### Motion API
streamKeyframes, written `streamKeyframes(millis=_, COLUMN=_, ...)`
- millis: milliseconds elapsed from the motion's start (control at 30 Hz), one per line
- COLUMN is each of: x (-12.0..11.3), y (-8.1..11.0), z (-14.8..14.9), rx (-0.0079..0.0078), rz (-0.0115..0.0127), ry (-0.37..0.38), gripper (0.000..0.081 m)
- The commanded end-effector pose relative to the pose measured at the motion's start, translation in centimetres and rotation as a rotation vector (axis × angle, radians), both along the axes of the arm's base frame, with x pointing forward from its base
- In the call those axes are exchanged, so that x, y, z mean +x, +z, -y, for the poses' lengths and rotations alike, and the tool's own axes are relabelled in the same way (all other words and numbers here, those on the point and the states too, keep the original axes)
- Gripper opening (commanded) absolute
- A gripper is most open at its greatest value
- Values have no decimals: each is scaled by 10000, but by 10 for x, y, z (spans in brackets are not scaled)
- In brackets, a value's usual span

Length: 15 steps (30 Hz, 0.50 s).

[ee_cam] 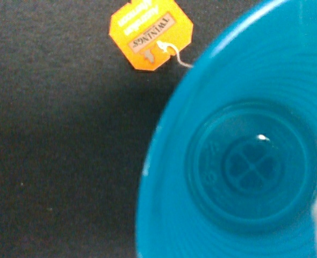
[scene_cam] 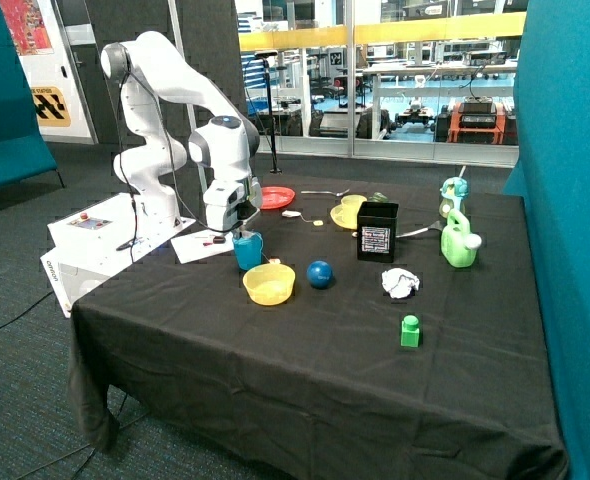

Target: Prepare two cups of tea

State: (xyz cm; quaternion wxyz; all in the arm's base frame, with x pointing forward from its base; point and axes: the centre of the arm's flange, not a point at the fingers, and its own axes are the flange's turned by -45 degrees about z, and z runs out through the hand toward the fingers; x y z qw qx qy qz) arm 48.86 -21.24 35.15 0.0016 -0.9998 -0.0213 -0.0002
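The gripper [scene_cam: 241, 228] is seen from outside poised right over the blue cup [scene_cam: 247, 250], beside the yellow bowl [scene_cam: 269, 283]; its grip cannot be told. Only the wrist view shows the cup's bare bottom and an orange tag [ee_cam: 150, 34] on the cloth beside it.

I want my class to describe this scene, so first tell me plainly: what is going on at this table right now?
A Franka arm holds its gripper just above a blue tumbler on the black-clothed table. The wrist view looks straight down into the tumbler, whose bottom looks empty. An orange tea tag on a thin string lies on the cloth beside it. A grey-white edge at the corner of that view may be the tea bag, though that is uncertain. The yellow cup sits on its saucer further back, untouched.
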Motion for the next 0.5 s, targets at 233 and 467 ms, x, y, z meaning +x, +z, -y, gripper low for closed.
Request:
streamKeyframes(millis=233, x=7, y=3, z=-3, rx=-32, rz=-3, ry=79, gripper=508)
streamKeyframes(millis=467, x=10, y=7, z=-6, rx=-32, rz=-3, ry=147, gripper=479)
